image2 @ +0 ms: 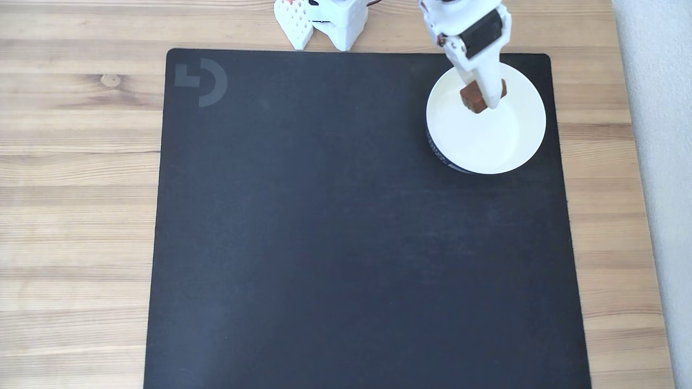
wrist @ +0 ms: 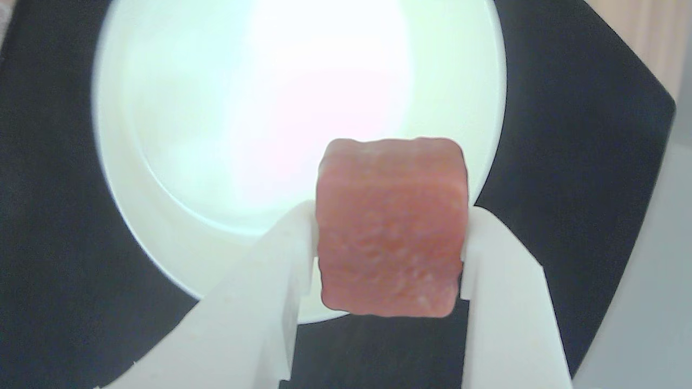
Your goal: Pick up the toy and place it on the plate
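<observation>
The reddish-brown toy (wrist: 390, 227) is clamped between my gripper's (wrist: 388, 254) two white fingers (wrist: 270, 292) in the wrist view, its textured face toward the camera. Behind it lies the white plate (wrist: 178, 237), glaring in the light. From the fixed view the gripper (image2: 483, 101) hangs over the upper left part of the plate (image2: 497, 146), holding the toy (image2: 473, 99) above the dish's inside. The plate's dark printed outer side shows at its lower left edge.
A large black mat (image2: 346, 243) covers most of the wooden table (image2: 75, 189). The arm's white base (image2: 324, 21) stands at the mat's top edge. A grey strip (image2: 659, 162) runs along the right side.
</observation>
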{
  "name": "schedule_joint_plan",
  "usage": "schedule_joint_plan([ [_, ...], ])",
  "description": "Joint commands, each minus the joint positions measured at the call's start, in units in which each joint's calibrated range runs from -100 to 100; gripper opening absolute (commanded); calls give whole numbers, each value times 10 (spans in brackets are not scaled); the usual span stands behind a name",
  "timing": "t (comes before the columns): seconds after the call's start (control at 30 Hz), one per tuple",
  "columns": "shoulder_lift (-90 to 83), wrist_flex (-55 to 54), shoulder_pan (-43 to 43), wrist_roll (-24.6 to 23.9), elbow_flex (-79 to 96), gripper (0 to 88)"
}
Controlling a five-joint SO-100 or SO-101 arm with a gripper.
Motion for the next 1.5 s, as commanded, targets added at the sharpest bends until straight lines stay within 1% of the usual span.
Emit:
schedule_joint_plan([
  [0.0, -54, -46, 5, -2, 86, 28],
  [0.13, -49, -84, 5, -2, 113, 30],
  [0.3, -49, -90, 5, -2, 114, 43],
  [0.33, -49, -90, 5, -2, 114, 65],
  [0.37, -49, -87, 5, -2, 114, 132],
  [0.4, -49, -86, 5, -2, 115, 176],
  [0.47, -49, -84, 5, -2, 115, 212],
  [0.87, -57, -84, 5, -2, 115, 207],
  [0.97, -59, -90, 10, -2, 113, 151],
  [1.0, -59, -90, 29, -2, 107, 85],
  [1.07, -64, -90, 55, -2, 106, 25],
  [1.13, -86, -90, 85, 3, 112, 22],
  [1.17, -125, -90, 118, 4, 121, 22],
  [1.3, -214, -90, 200, 4, 150, 22],
  [1.33, -269, -90, 252, 4, 173, 22],
  [1.43, -361, -90, 339, 10, 218, 22],
  [1.47, -415, -90, 387, 31, 241, 22],
])
